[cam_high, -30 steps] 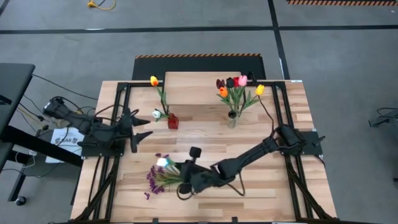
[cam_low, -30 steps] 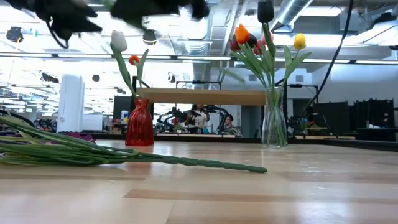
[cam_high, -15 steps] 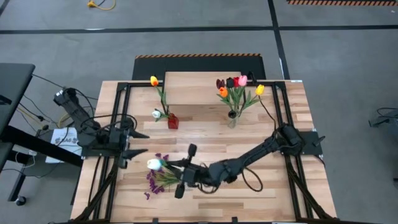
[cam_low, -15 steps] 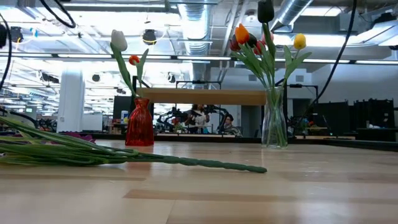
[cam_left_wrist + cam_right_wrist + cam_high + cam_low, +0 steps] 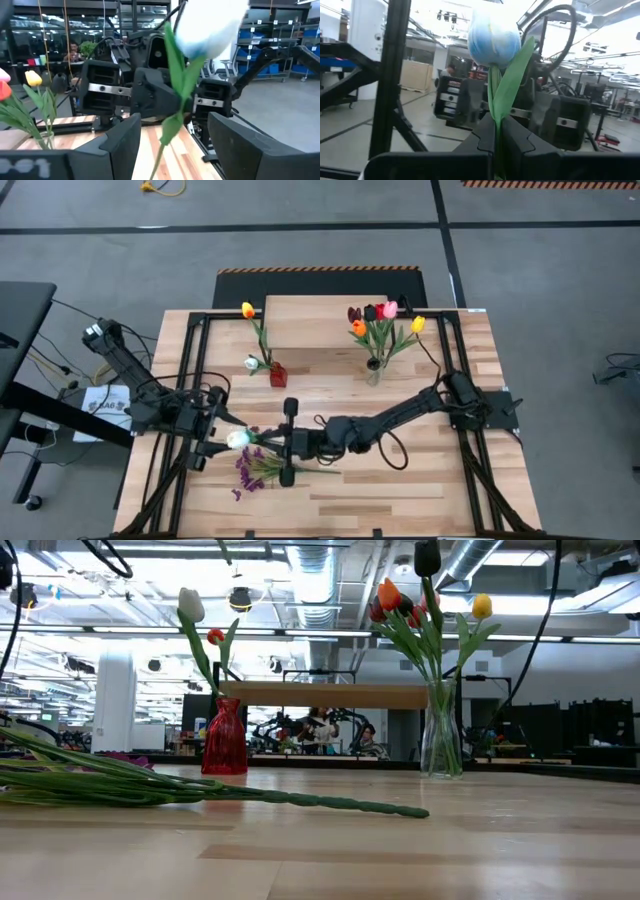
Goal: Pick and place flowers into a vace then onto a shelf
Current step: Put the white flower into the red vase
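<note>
Flowers: one white tulip (image 5: 238, 439) is pinched by its stem in the right claw (image 5: 262, 442), held above the table (image 5: 440, 490). Left claw (image 5: 216, 436) faces it with fingers apart, bloom right between them.

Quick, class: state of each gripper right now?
Left gripper: open, fingers either side of the white tulip, not gripping.
Right gripper: shut on the white tulip's stem.

The pale plank tabletop (image 5: 420, 855) is smooth wood with a soft sheen. The red waisted vase (image 5: 225, 738) looks like glossy translucent glass; the clear tall vase (image 5: 441, 730) is shiny glass. The low shelf (image 5: 320, 320) has a matt wooden top. The long green stems (image 5: 150, 790) look like matt plastic.
</note>
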Robot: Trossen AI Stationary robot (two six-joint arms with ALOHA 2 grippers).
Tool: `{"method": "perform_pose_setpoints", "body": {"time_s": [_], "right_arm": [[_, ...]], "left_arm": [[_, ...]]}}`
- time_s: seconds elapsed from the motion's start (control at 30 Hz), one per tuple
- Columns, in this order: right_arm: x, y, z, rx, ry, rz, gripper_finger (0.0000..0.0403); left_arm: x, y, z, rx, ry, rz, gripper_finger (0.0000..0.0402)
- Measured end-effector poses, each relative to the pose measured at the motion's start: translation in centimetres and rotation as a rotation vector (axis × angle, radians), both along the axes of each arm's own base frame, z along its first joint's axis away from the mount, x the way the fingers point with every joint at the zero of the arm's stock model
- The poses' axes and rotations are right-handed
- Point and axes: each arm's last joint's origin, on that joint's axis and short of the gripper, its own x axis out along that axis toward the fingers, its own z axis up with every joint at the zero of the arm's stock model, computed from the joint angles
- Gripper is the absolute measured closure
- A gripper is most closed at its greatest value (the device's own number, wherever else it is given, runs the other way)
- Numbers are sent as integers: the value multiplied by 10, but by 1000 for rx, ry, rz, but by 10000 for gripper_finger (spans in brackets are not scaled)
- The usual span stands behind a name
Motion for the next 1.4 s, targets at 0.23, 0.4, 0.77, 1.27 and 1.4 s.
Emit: {"method": "perform_pose_setpoints", "body": {"time_s": [0.23, 0.4, 0.77, 1.27, 1.4], "right_arm": [[2, -3, -4, 10, 44, 1, 400], [2, -3, -4, 10, 45, 0, 400], [3, -3, -7, 0, 73, -1, 399], [4, -3, -12, -16, 121, -7, 356], [5, -4, -20, -36, 211, -75, 333]], "left_arm": [[8, -2, 3, -12, -51, -33, 180], [18, -3, -2, 3, -46, -31, 180], [25, -3, 1, -10, -95, -39, 180], [27, -4, 3, 105, -51, -6, 392], [28, -4, 11, 152, 18, 35, 397]]}}
